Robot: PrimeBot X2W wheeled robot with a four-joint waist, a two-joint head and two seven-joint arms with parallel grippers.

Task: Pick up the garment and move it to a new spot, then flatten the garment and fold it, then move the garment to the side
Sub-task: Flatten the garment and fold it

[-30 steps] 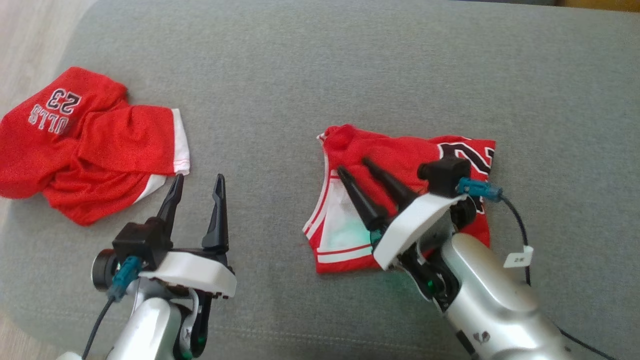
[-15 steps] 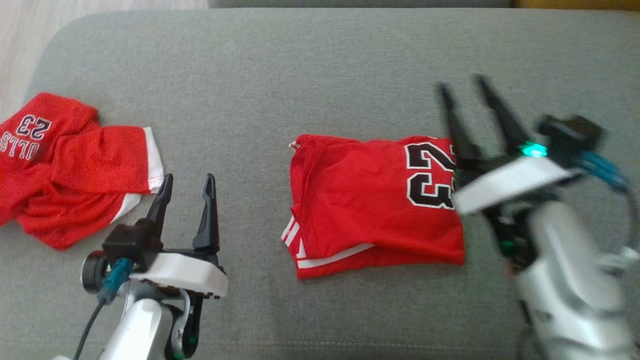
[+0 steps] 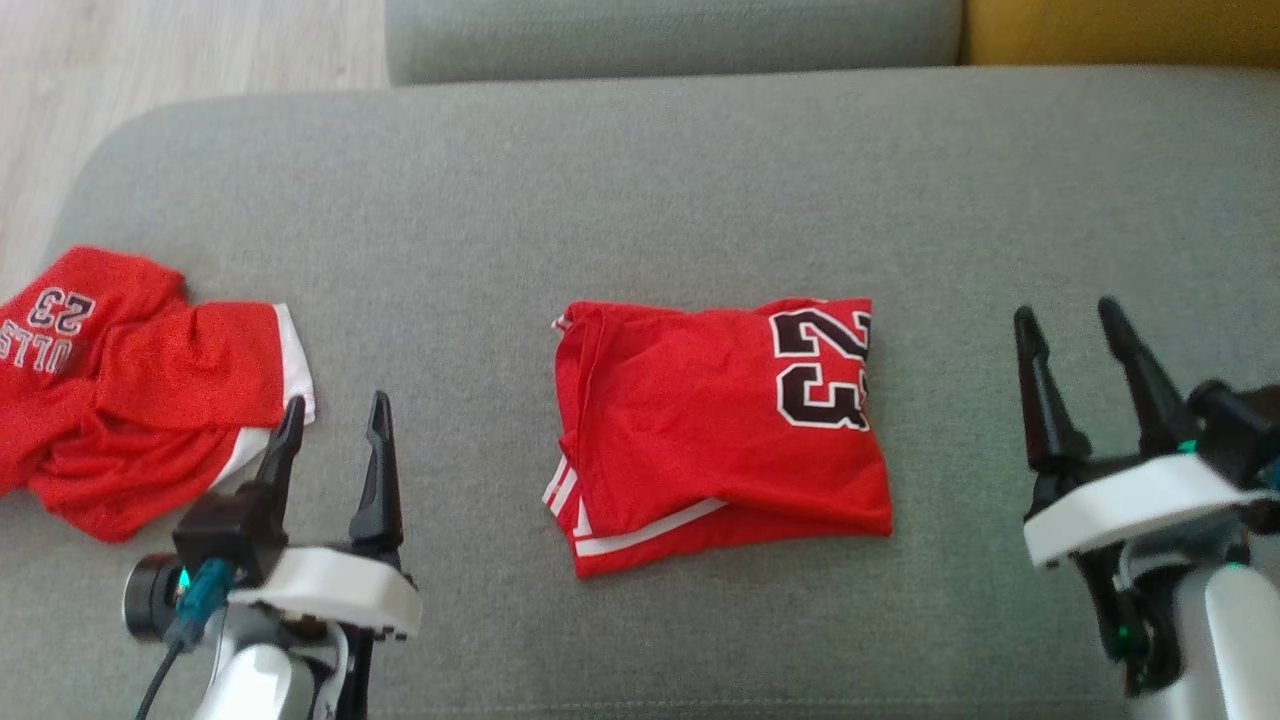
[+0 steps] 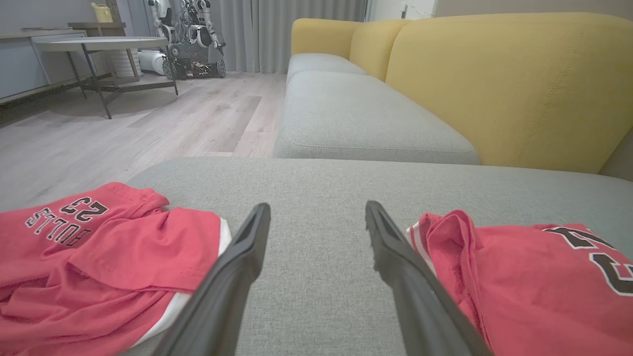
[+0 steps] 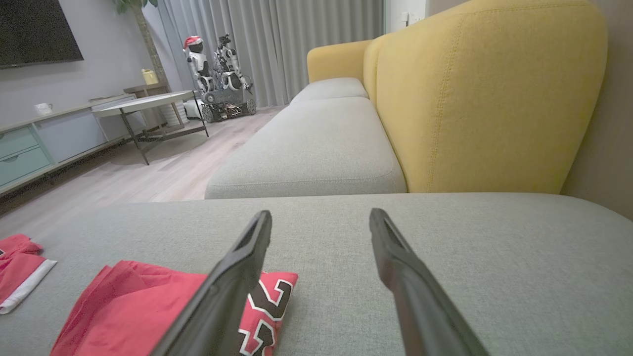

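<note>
1. A crumpled red jersey [image 3: 140, 390] lies at the far left of the grey cushion [image 3: 650, 200], with its white trim towards the middle.
2. The left gripper [image 3: 337, 400] hovers just right of it with its jaws spread and nothing between them.
3. The folded red jersey [image 3: 710, 430] lies flat near the middle of the cushion, well apart from both grippers. Its long axis runs left to right. The black "23" sits sideways at its right end, and white stripes show along its near left corner.
4. The right gripper [image 3: 1065, 310] stands far right over bare cushion, fingers wide apart and empty.
5. The head view gives the jersey's whole outline. The left wrist view shows a raised fold at its left edge [image 4: 519, 287], and the right wrist view shows its numbered end [image 5: 138, 306] partly behind a finger.
6. The wrist views add a wooden floor [image 4: 148, 118], a round table [image 4: 94, 44], another robot [image 4: 190, 29] and a yellow backrest [image 4: 494, 84].
</note>
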